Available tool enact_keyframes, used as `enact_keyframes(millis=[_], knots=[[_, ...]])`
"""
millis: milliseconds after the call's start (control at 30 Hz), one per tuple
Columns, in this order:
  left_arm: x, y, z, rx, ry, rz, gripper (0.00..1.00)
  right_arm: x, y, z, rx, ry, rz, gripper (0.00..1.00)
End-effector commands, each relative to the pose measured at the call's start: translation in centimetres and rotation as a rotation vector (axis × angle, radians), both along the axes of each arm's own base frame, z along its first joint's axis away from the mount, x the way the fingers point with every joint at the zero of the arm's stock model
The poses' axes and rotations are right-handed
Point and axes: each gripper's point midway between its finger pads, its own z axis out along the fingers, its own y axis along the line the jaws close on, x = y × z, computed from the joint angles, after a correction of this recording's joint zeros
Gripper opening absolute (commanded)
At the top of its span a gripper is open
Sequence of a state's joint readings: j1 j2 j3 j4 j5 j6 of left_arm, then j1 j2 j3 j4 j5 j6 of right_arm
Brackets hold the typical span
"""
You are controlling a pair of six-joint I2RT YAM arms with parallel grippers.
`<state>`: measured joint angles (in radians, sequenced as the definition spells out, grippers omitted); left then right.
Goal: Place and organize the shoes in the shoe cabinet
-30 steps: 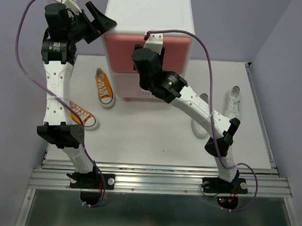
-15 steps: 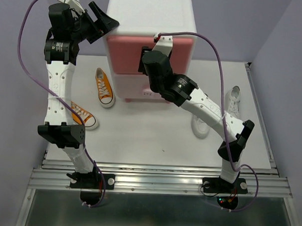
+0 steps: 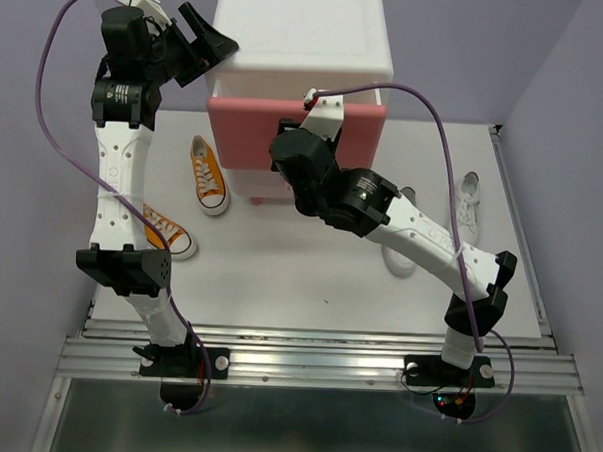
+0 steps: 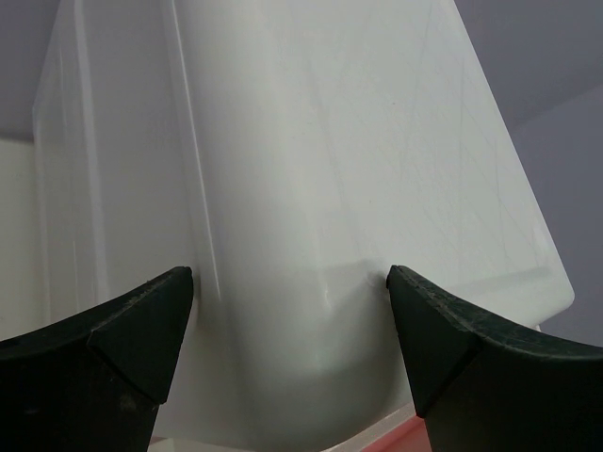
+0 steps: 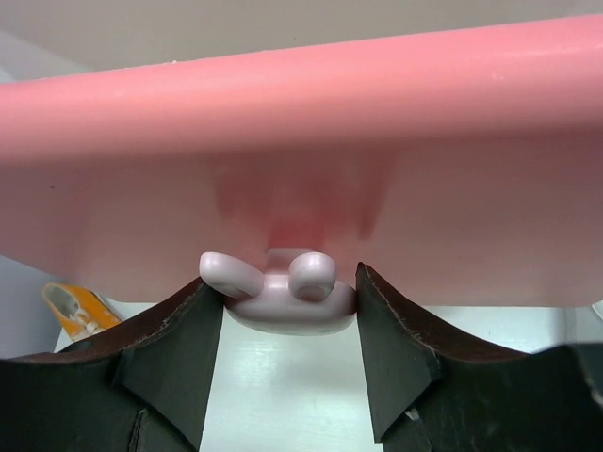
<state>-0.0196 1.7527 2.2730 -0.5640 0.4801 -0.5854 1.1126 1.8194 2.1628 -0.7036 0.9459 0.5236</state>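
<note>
My right gripper [image 5: 286, 282] pinches the bunny knob [image 5: 278, 294] of the upper drawer [image 5: 301, 141] (partly out) — my left gripper [image 4: 290, 278] gapes wide, holding a corner of the shoe cabinet [image 4: 311, 169].

The white shoe cabinet [image 4: 311, 169] fills nearly everything, its rounded corner running down between two black fingers [image 4: 104, 358] that are spread wide at the bottom. A sliver of pink drawer [image 4: 377, 443] peeks out beneath it, and lilac wall [image 4: 537, 66] shows up top.

Top drawer [image 3: 235, 133] juts forward, right arm [image 3: 402, 225] blocks cabinet [image 3: 300, 31] front (orange shoes [image 3: 208, 172] crowd left side)
</note>
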Motion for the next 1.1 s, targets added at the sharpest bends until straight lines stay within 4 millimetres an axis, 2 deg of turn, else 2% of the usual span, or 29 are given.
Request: enact_keyframes(millis=[0, 100, 267, 500, 633, 833, 933, 967, 1067], knots=[[1.0, -0.2, -5.2, 0.065, 0.141, -0.003, 0.93, -3.3, 0.0, 0.0, 0.095, 0.070, 0.028, 0.01], [1.1, -0.1, -5.5, 0.073, 0.147, 0.007, 0.93, -4.8, 0.2, -0.5, 0.088, 0.102, 0.062, 0.01], [1.3, 0.2, -6.0, 0.086, 0.158, 0.023, 0.93, -8.8, 1.0, -1.4, 0.076, 0.160, 0.150, 0.01], [1.5, 0.7, -6.4, 0.109, 0.161, 0.046, 0.93, -12.3, 0.3, -2.5, 0.075, 0.233, 0.168, 0.01], [1.6, 0.7, -6.5, 0.105, 0.165, 0.049, 0.93, -13.5, 0.0, -2.3, 0.062, 0.239, 0.165, 0.01], [1.9, 0.9, -6.9, 0.116, 0.167, 0.052, 0.93, -14.8, -2.3, -2.8, 0.039, 0.287, 0.135, 0.01], [1.9, 1.0, -7.0, 0.122, 0.168, 0.055, 0.93, -15.7, -3.1, -3.6, 0.014, 0.316, 0.156, 0.01], [1.9, 1.0, -7.0, 0.123, 0.168, 0.054, 0.93, -15.8, -3.7, -3.2, 0.023, 0.315, 0.161, 0.01], [2.0, 1.1, -7.1, 0.131, 0.171, 0.061, 0.93, -17.2, -3.6, -3.3, -0.031, 0.311, 0.226, 0.01]])
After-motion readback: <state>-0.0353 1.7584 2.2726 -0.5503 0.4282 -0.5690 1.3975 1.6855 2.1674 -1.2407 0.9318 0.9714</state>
